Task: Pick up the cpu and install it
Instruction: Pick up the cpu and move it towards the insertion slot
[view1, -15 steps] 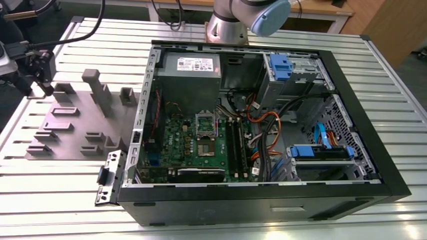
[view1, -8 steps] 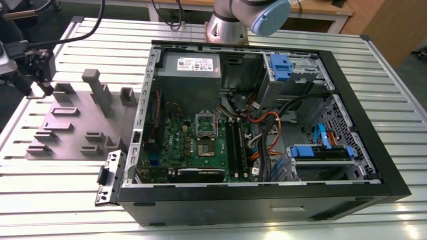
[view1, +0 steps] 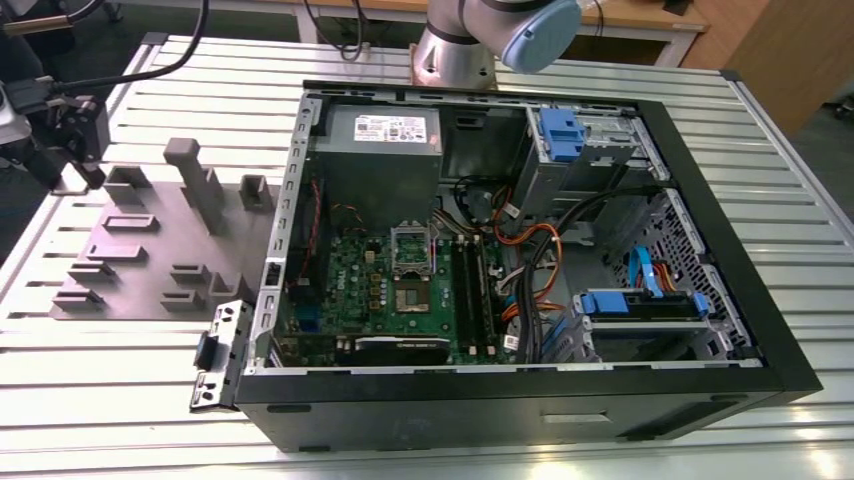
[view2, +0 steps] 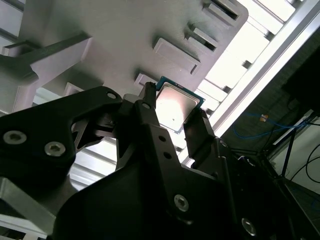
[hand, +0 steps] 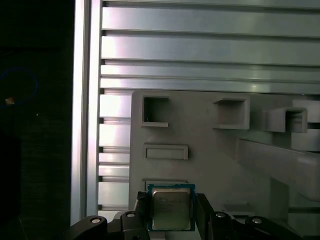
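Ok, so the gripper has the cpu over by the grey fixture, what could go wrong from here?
1. In the first wrist view the gripper pinches the cpu by just two opposite thin edges, so it might slip or tilt on the way.
2. The socket lies inside the walls of the open computer case, close to loose cables. The arm could snag a cable or clip a wall while reaching in.

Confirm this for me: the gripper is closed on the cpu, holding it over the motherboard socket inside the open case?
Wrong place. The gripper is closed on the cpu, but it is over the grey fixture plate instead, as the first wrist view shows.
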